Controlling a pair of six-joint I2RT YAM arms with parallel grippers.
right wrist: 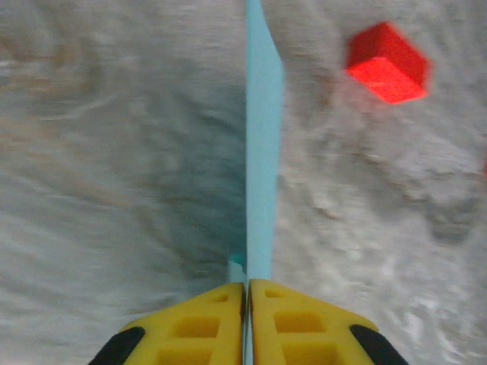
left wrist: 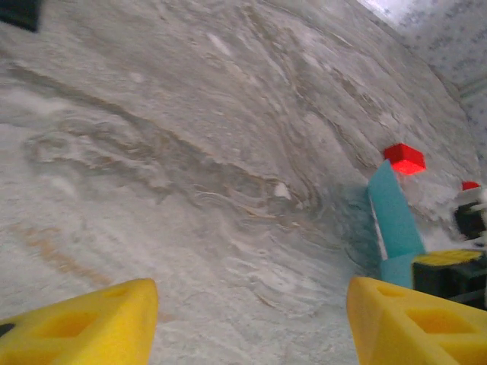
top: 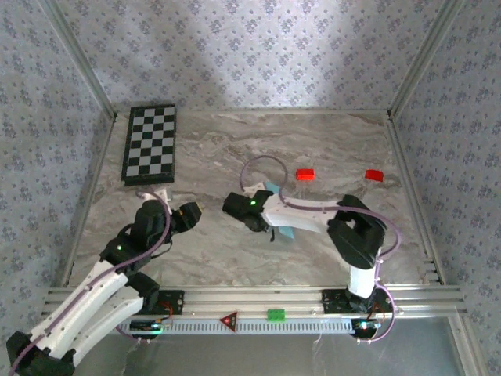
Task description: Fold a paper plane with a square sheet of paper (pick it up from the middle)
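Observation:
The paper plane (top: 274,190) is a narrow strip of light cyan paper held on edge near the middle of the table. My right gripper (top: 275,221) is shut on its middle. In the right wrist view the yellow fingers (right wrist: 205,327) of the right gripper (right wrist: 247,287) press together on the paper plane (right wrist: 262,152), which runs straight away from them. My left gripper (top: 193,209) hovers to the left, well apart from the paper. In the left wrist view the left gripper (left wrist: 251,304) is open over bare table, and the paper plane (left wrist: 394,217) stands at the far right.
Two small red blocks (top: 304,174) (top: 374,175) lie behind and to the right of the paper; one red block (right wrist: 386,62) is near the paper's far end. A black-and-white chessboard (top: 150,142) lies at the back left. Metal rails edge the marble table (top: 329,141).

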